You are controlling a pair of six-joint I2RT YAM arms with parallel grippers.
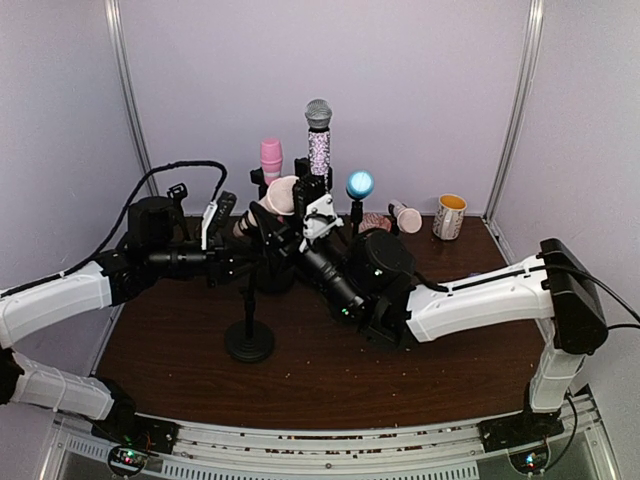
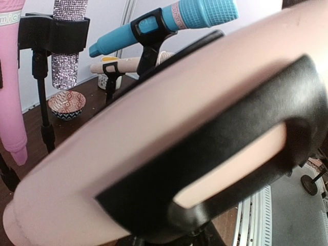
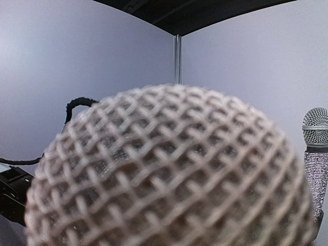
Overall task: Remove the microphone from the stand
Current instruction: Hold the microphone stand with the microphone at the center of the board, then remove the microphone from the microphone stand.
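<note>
A peach microphone [image 1: 272, 200] sits tilted in the black clip of a stand [image 1: 249, 338] at the table's middle. In the left wrist view its body [image 2: 154, 118] and the clip [image 2: 205, 154] fill the frame. In the right wrist view its mesh head [image 3: 169, 169] fills the frame. My left gripper [image 1: 256, 260] is at the stand's pole just below the clip and looks shut on it. My right gripper [image 1: 292, 232] reaches in from the right, up against the microphone below its head. Its fingers are hidden, as are the left ones in the wrist view.
Behind stand a pink microphone [image 1: 271, 158], a glitter microphone [image 1: 318, 140] and a blue microphone [image 1: 359, 184] on stands. Another peach microphone [image 1: 405, 215], a patterned bowl [image 2: 67, 104] and a yellow-lined mug [image 1: 449, 216] are at the back right.
</note>
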